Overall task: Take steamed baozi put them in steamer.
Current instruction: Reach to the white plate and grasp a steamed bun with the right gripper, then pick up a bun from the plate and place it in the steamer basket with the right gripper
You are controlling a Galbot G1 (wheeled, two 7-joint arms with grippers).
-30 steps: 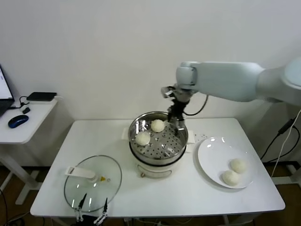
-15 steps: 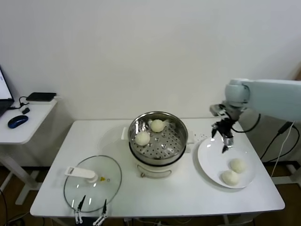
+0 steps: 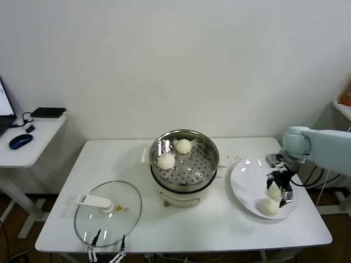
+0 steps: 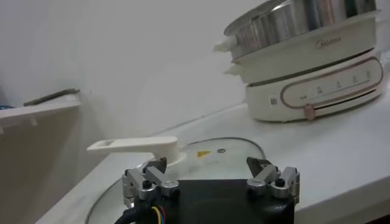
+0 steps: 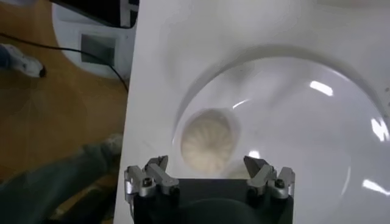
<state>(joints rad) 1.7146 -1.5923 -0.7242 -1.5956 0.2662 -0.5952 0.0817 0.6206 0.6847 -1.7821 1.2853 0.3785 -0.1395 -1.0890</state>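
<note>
The right end effector (image 3: 279, 189) hangs wide open over the flat white plate (image 3: 245, 186) on the white bench (image 3: 219, 224), holding nothing, just above two cream-white round steamed baozi (image 3: 269, 206). Two more sit inside the shiny round steel steamer (image 3: 185, 159). The left end effector (image 4: 210, 179), open and empty, waits beside the glass lid (image 3: 108, 211).

baozi (image 3: 183, 146) | two cream-white in steel steamer (image 3: 186, 178) | two outside, right
</note>
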